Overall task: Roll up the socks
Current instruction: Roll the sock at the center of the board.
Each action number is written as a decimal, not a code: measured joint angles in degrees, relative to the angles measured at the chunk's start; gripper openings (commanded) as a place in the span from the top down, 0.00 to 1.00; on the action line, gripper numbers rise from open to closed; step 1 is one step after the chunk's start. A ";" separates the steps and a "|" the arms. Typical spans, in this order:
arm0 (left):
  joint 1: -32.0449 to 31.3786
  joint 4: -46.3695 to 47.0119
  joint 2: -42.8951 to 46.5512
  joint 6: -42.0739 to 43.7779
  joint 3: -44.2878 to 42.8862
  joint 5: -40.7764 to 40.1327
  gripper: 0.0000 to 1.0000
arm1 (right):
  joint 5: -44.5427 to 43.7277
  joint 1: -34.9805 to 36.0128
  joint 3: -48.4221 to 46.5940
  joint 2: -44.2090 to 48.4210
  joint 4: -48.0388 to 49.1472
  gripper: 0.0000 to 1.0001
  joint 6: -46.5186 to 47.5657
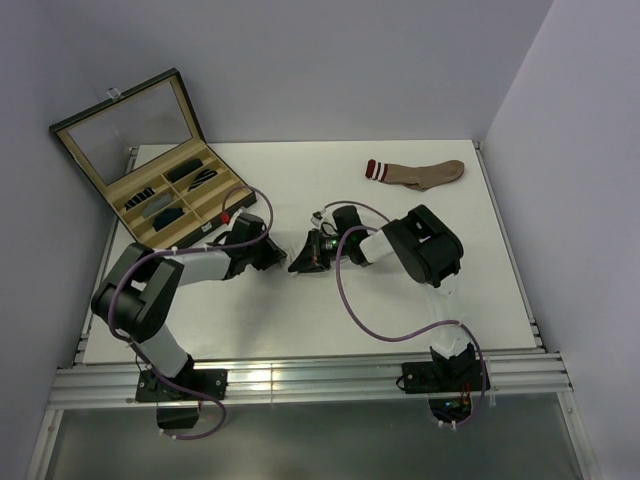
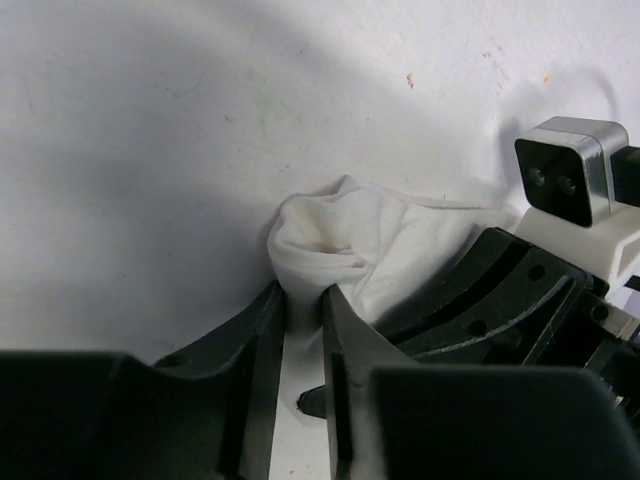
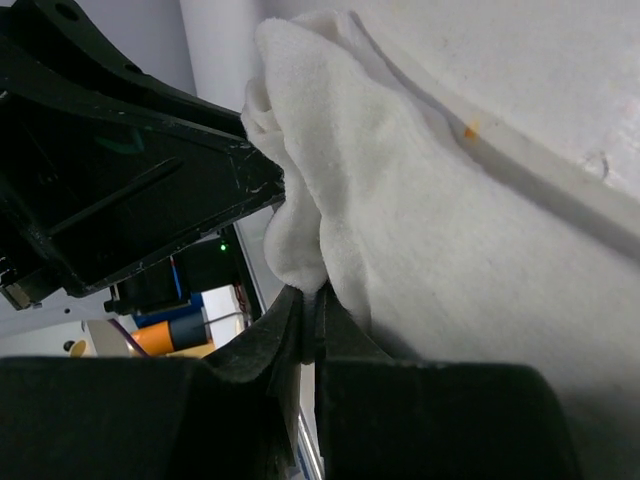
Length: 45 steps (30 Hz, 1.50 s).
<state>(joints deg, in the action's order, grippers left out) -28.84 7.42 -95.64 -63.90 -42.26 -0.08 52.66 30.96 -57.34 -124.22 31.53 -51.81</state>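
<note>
Crumpled sock was plain white. Flat sock was tan-brown, cuff dark red with white stripes. Fingers were black. Tabletop was white. Case was black outside, beige inside. Cables were purple.

The top camera looked steeply down over the whole worktop from its near edge. Both wrist cameras sat very close, facing each other across the bunched white sock.
</note>
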 measured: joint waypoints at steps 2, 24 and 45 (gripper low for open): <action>-0.15 -1.01 -0.63 -0.17 -0.92 -0.33 0.86 | 0.09 0.00 -0.52 0.02 -1.25 0.90 0.83; -3.02 -39.32 -10.21 10.86 -27.65 -13.73 1.00 | -38.47 10.73 5.51 23.87 -22.64 0.50 28.98; -3.61 -47.76 -14.03 13.70 -33.68 -14.27 1.00 | -75.84 33.38 6.10 18.01 -5.49 0.46 47.93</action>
<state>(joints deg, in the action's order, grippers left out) -32.45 -40.34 -109.67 -50.19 -75.94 -14.35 -23.18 64.34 -51.24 -106.21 26.04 -3.88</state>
